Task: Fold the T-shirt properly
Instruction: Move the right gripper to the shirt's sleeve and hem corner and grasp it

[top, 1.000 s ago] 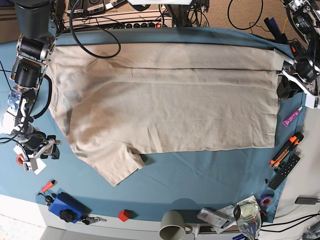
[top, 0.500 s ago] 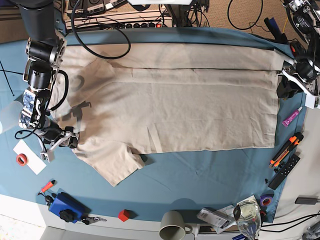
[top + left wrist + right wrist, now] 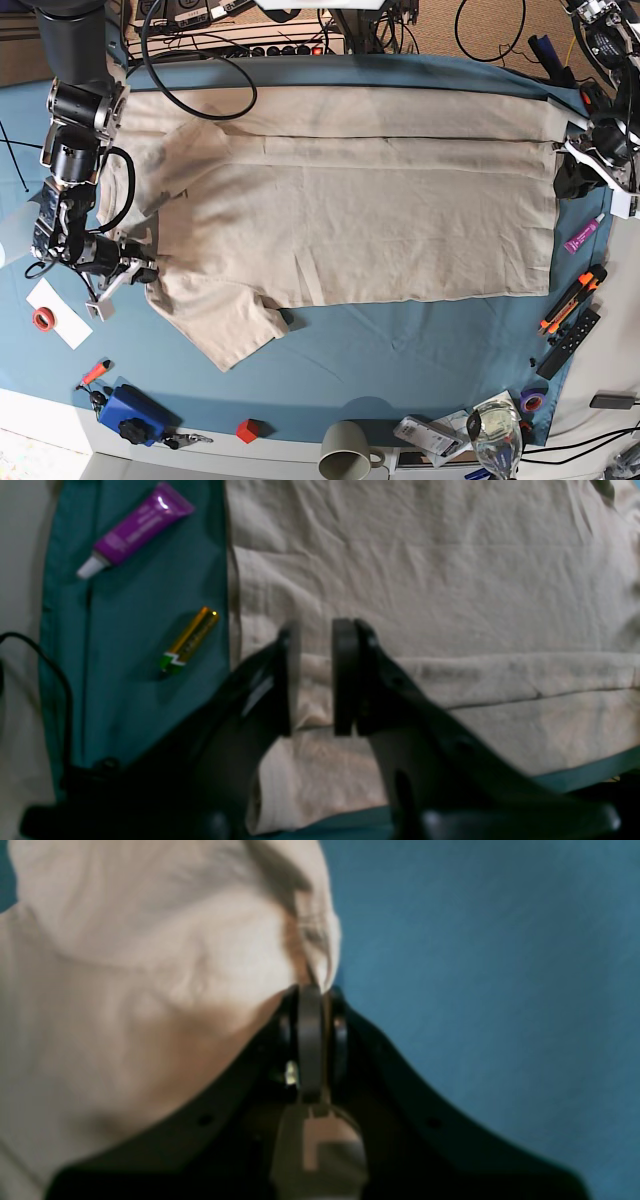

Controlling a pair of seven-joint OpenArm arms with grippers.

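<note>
No writing can be read on anything, the print on the purple tube [image 3: 134,528] and the battery [image 3: 190,641] being too blurred; the surface [image 3: 400,350], under a blue-teal cloth, carries the beige T-shirt [image 3: 380,210] spread flat across its middle, one sleeve [image 3: 225,325] pointing toward the near edge; a pale green mug [image 3: 346,452] and a blue box [image 3: 130,410] lie along that edge, orange-and-black markers [image 3: 572,300] beside the shirt's hem, a red tape roll [image 3: 42,319] on a white card; black cables loop over the far side; the right tool [image 3: 312,990] is pressed together, pinching a bunched fold of the shirt by the sleeve; the left tool [image 3: 315,677] hangs over the hem corner, jaws slightly apart with cloth showing between, no grip discernible.
</note>
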